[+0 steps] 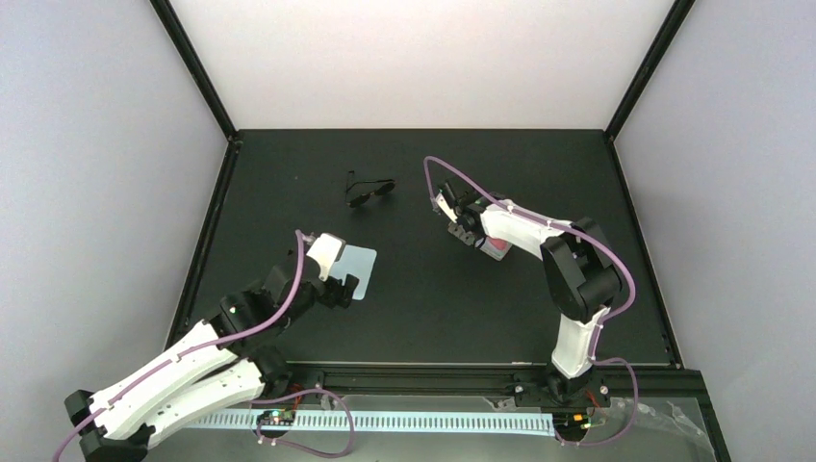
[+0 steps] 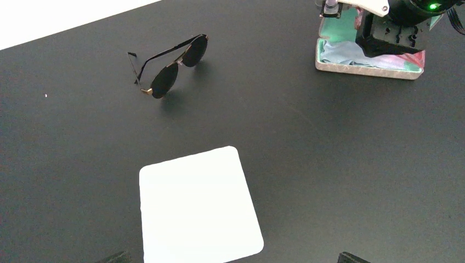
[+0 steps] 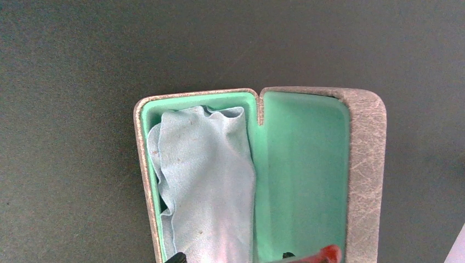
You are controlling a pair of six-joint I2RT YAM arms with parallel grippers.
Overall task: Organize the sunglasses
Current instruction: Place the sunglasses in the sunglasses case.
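A red sliver of the sunglasses (image 3: 323, 253) is showing at the right gripper (image 3: 230, 257), over the rim of the open mint-lined case (image 3: 364, 164). Its jaws are standing partway closed; any grip cannot be told. The left gripper (image 2: 233, 258) is gaping wide and empty over a white card (image 2: 197, 208), with open black table (image 2: 340, 164) lying between card, case and a black dark-lensed pair (image 2: 173, 66).

A robot lab: white walls (image 1: 423, 58) and black posts (image 1: 192, 67) (like a booth) stand beyond the right gripper (image 1: 460, 223), black table (image 1: 423, 318) under it.
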